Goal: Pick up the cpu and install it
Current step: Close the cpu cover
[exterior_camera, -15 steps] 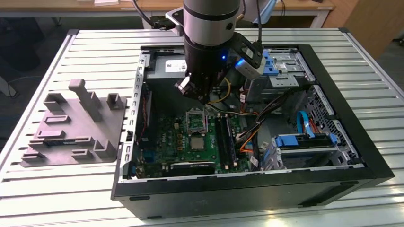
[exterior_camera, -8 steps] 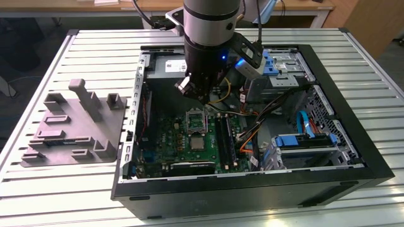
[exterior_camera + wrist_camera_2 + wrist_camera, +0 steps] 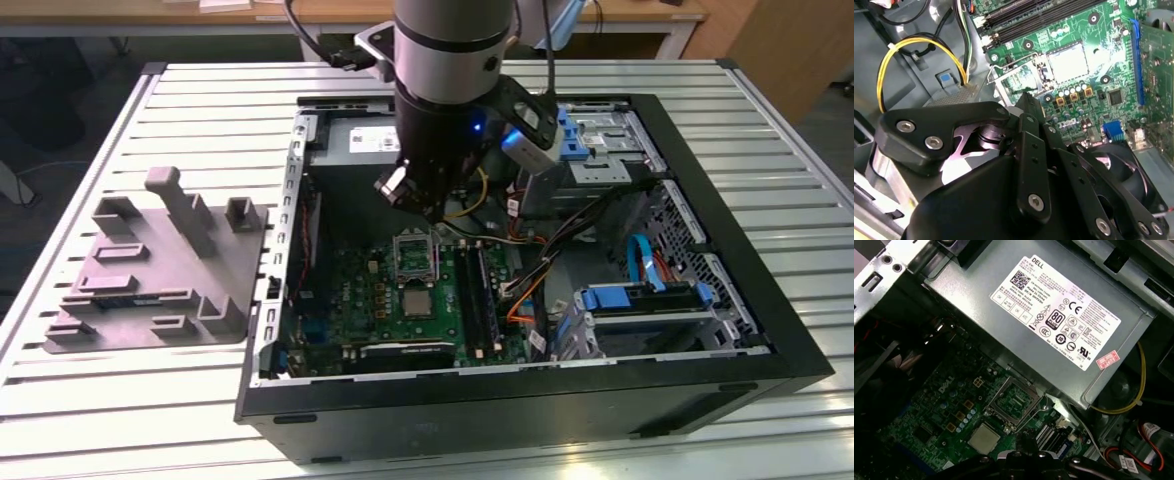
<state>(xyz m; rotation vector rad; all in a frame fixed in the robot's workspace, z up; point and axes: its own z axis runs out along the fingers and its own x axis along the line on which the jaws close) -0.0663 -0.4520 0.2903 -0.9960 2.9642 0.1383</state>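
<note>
Exterior view: an open black computer case (image 3: 534, 400) lies on a slatted metal table (image 3: 200, 90), with a grey plastic holder (image 3: 154, 265) to the exterior view's left of it. Inside, on the near part of the green motherboard (image 3: 354, 315), the cpu (image 3: 419, 304) lies flat, a small square with a pale silver-grey top. Just beyond it is the open socket frame (image 3: 414, 255), and above that hangs the gripper (image 3: 427, 205); its claw is closed. Farther back sit a grey metal box (image 3: 1054, 340) with a white label and a yellow cable (image 3: 919, 60).
</note>
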